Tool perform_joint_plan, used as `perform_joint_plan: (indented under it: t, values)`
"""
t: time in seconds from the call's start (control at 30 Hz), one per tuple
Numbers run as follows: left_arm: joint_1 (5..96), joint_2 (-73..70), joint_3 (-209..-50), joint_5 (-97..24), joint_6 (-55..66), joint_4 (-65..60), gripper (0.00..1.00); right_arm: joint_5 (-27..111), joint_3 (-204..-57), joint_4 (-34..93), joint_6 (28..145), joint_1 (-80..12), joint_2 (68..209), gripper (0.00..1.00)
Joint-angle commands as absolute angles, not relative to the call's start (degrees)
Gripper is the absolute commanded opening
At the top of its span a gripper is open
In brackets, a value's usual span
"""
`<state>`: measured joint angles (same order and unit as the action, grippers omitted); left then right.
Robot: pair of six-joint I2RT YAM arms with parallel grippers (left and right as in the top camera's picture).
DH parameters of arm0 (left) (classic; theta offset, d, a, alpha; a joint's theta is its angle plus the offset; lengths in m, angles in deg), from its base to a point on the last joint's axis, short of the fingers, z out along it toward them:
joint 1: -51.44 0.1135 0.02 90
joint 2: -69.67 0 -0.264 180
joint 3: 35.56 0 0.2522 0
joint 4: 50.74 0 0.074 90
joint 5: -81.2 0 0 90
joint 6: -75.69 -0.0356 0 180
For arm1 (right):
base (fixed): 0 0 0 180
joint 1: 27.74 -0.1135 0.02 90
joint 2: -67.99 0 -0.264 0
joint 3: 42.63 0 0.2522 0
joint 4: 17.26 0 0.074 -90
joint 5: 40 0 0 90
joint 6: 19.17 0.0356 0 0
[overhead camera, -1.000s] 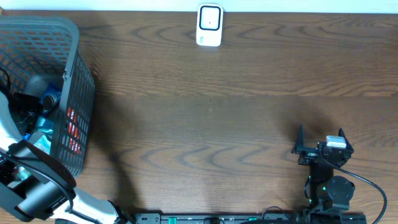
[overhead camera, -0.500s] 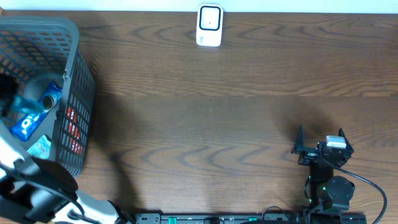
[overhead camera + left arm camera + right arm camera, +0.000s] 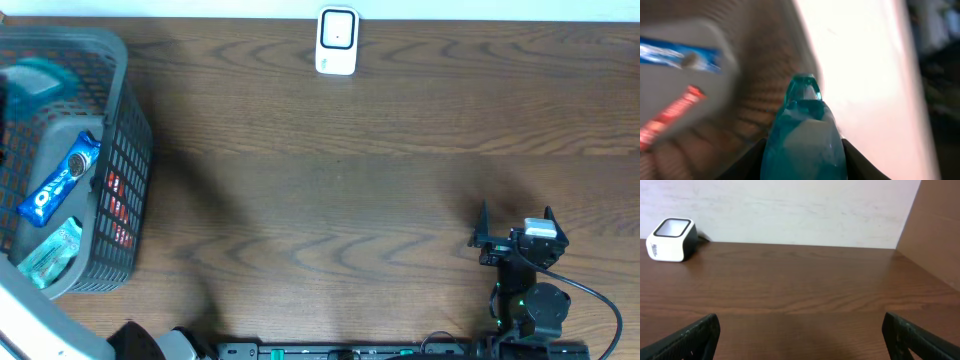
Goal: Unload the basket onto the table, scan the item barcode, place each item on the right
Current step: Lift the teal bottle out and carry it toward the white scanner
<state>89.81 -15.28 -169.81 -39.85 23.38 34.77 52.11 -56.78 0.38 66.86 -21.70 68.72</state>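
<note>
Left pincer [image 3: 802,162] pinching teal plastic packet [image 3: 802,125]. Long axis runs in line with the fingers, narrow looped tip pointing away from wrist; blurred. Packet is up over far-left part of grey mesh plastic basket [image 3: 130,130] at bench [image 3: 350,180] left edge. In the basket: blue Oreo packet [image 3: 60,180] lying diagonal, teal-green pouch [image 3: 48,250] in near corner, red-labelled item [image 3: 112,205] by right wall. Right pincer [image 3: 515,218] spread wide, near-right corner. White barcode scanner [image 3: 337,42] at far edge.

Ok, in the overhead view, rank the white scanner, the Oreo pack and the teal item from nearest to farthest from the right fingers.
1. White scanner, top centre, up-left of the right fingers.
2. Oreo pack, in the basket, far left.
3. Teal item, far-left corner, over the basket.
</note>
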Motion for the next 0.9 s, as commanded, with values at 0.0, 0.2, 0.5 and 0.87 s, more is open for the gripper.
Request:
perform_joint_plan:
  t: [0.0,0.2,0.5,0.87]
  values:
    - [85.46,-13.59,-171.23,-52.55,22.79,34.11,0.41,52.26,-56.71,0.58,67.38,-21.35,68.48,0.99]
    - [68.11,-14.38,-171.21,-47.87,13.7,35.25,0.41,52.26,-56.71,0.6,67.38,-21.35,68.48,0.99]
    - [42.1,-21.57,-171.16,-30.14,-4.86,39.29,0.41,52.26,-56.71,0.58,67.38,-21.35,68.48,0.99]
    - [23.0,-37.66,-171.16,-18.19,-22.32,39.62,0.41,52.26,-56.71,0.6,67.38,-21.35,68.48,0.99]
